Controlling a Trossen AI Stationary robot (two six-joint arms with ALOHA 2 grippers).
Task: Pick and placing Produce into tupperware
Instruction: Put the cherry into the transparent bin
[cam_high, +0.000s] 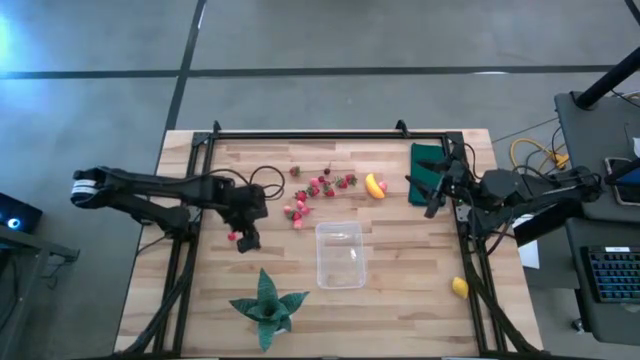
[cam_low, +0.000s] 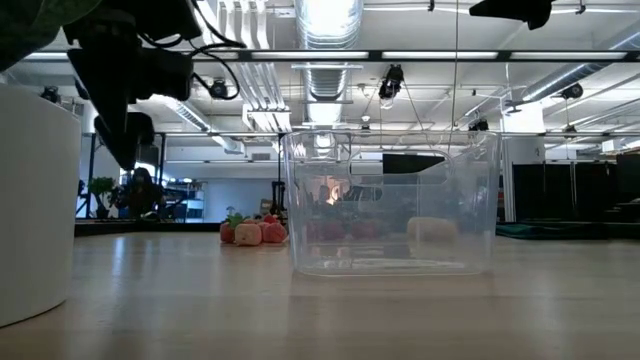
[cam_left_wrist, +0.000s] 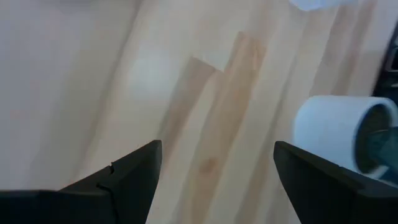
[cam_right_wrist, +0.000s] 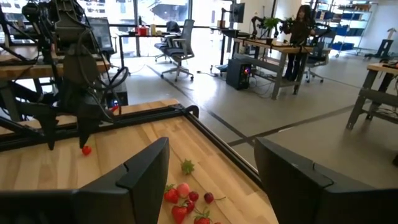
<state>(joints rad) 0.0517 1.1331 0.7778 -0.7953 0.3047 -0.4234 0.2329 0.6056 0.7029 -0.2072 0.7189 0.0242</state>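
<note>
My left gripper (cam_high: 248, 240) hangs open above the table's left middle, fingers slanting down, with only bare wood between them (cam_left_wrist: 217, 149). One red piece (cam_high: 232, 236) lies on the table just beside it. The other strawberry pieces (cam_high: 320, 188) are scattered at the far middle, with the banana (cam_high: 374, 186) to their right. The lemon (cam_high: 459, 287) lies near the right front. The clear tupperware (cam_high: 340, 254) stands empty at the centre. My right gripper (cam_high: 428, 192) is held high and level at the far right, open (cam_right_wrist: 211, 146), holding nothing.
A green spiky plant (cam_high: 265, 305) in a white pot (cam_left_wrist: 336, 134) stands at the front, close to my left gripper. A dark green flat rectangle (cam_high: 430, 162) lies at the far right under my right arm. A black rail (cam_high: 320, 135) runs along the far edge.
</note>
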